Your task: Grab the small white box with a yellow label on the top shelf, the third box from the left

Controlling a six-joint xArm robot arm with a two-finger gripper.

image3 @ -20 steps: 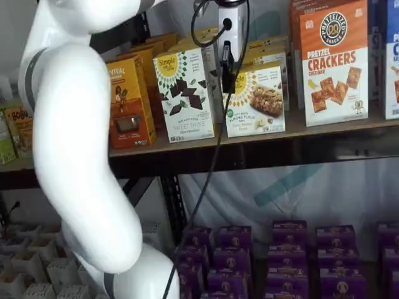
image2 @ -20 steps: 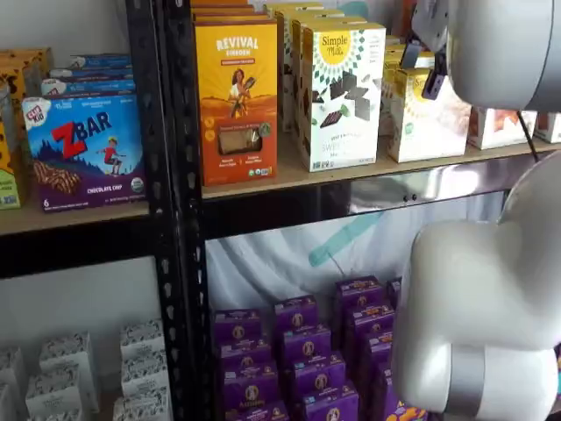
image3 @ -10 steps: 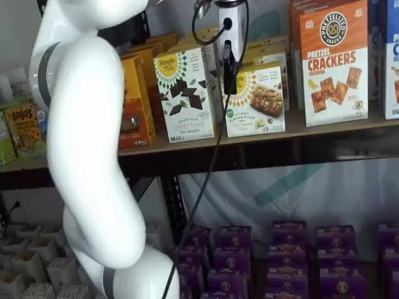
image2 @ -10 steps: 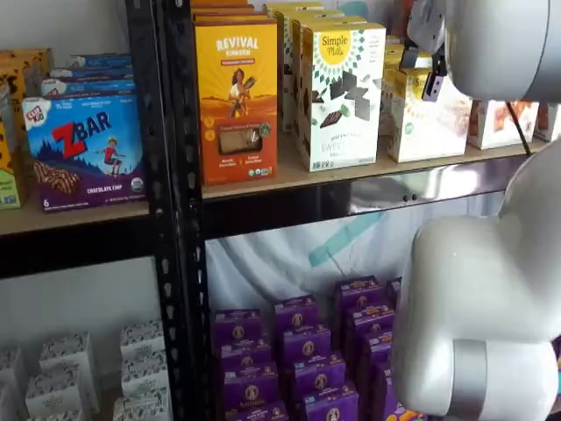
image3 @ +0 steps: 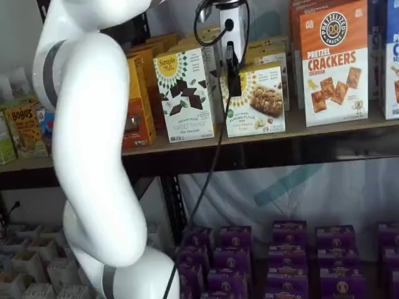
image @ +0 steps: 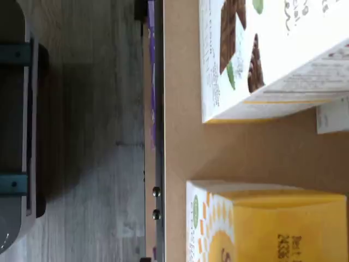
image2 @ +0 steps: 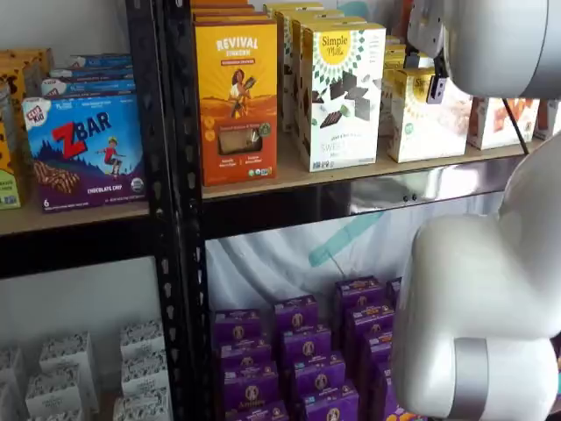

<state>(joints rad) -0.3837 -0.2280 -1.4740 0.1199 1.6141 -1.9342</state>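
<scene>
The small white box (image3: pixel 262 103) with its yellow round label stands on the top shelf (image3: pixel 324 124) in both shelf views (image2: pixel 428 123), right of a taller white box (image3: pixel 185 93) with dark chocolate squares. My gripper (image3: pixel 233 84) hangs in front of the small box's left edge, also in a shelf view (image2: pixel 436 89). Only one black finger shows side-on, but it is open. The wrist view shows the small box's yellow top (image: pixel 283 229), the taller box (image: pixel 262 54) and the shelf board (image: pixel 180 136).
An orange Revival box (image2: pixel 237 101) stands left of the taller box. A pretzel cracker box (image3: pixel 333 62) stands right of the small box. A ZBar box (image2: pixel 83 149) sits on the neighbouring shelf. Purple boxes (image2: pixel 298 351) fill the shelf below. My white arm (image3: pixel 93 156) and cable (image3: pixel 209 162) hang in front.
My gripper has edged slightly right and down in front of the small white box. The arm's white links have shifted to the right. The boxes have not moved.
</scene>
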